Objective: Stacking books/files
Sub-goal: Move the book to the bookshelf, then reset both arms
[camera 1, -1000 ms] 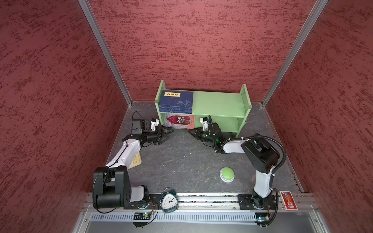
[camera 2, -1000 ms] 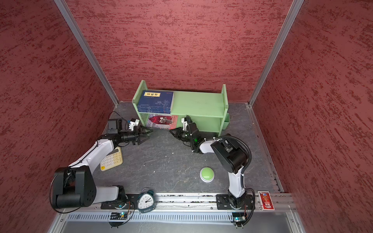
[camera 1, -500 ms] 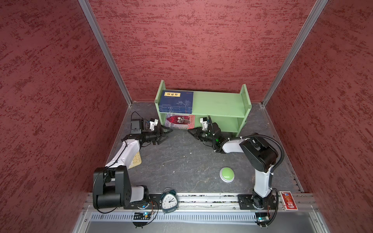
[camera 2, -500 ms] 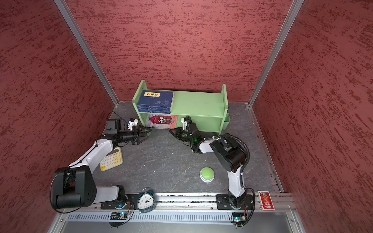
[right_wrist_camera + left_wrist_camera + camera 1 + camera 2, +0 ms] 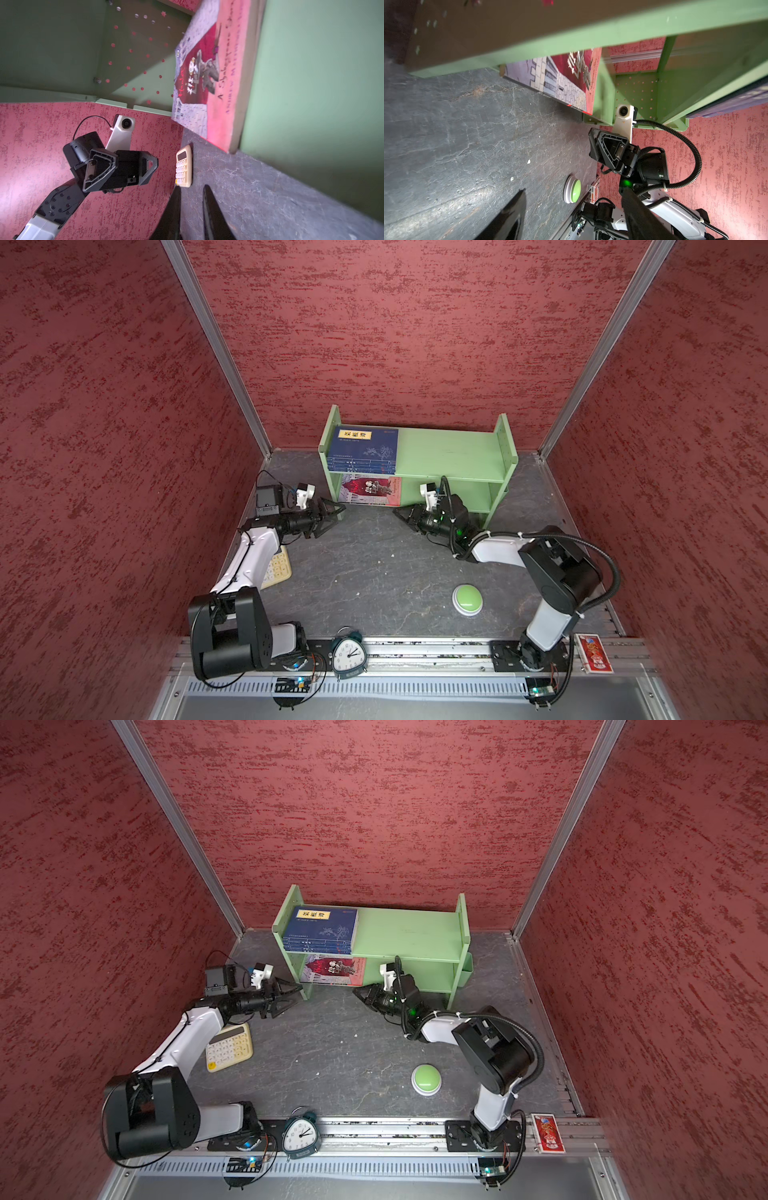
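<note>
Two grippers flanked your red-and-white illustrated paperback [image 5: 370, 489], flat on the lower deck of the pale green wooden shelf [image 5: 449, 456], beneath the navy paperback stack [image 5: 363, 448]. Your right gripper [image 5: 401, 514], jaws barely apart and empty, sat just off its right front corner; your left gripper [image 5: 336, 519] gaped empty beside its left.

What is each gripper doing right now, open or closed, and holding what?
Left gripper: open wide, holding nothing.
Right gripper: open only a little, holding nothing.
</note>
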`<state>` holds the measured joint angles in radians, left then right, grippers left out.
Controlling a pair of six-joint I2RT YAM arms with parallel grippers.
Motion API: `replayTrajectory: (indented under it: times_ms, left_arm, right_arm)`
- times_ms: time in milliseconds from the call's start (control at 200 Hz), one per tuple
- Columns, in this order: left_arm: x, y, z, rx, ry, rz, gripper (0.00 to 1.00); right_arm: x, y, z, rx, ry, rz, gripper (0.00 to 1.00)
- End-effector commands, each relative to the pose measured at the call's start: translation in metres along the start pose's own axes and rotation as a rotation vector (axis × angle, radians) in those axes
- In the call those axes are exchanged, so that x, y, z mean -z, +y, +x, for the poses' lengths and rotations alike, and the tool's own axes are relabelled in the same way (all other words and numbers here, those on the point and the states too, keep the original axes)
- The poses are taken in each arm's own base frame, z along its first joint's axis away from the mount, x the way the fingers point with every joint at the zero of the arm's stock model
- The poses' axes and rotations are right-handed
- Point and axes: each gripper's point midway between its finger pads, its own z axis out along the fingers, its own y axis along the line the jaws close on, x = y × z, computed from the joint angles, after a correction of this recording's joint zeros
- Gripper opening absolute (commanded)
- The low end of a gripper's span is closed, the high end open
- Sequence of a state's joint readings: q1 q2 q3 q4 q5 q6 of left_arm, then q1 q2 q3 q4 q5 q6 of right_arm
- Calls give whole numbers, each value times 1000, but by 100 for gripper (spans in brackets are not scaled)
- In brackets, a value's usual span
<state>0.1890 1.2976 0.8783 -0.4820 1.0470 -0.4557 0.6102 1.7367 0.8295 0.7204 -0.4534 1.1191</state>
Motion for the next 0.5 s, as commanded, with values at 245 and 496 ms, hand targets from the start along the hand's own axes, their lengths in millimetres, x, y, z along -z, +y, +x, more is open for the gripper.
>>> replayTrajectory:
  times_ms: [245, 496]
  left_arm:
    - [37, -32, -2, -100, -34, 61, 78]
    - [76, -30, -36, -192, -224, -59, 99]
  right_arm:
    - [28, -3, 27, 56, 129, 71, 25]
    - [87, 20, 38, 342, 206, 260, 58]
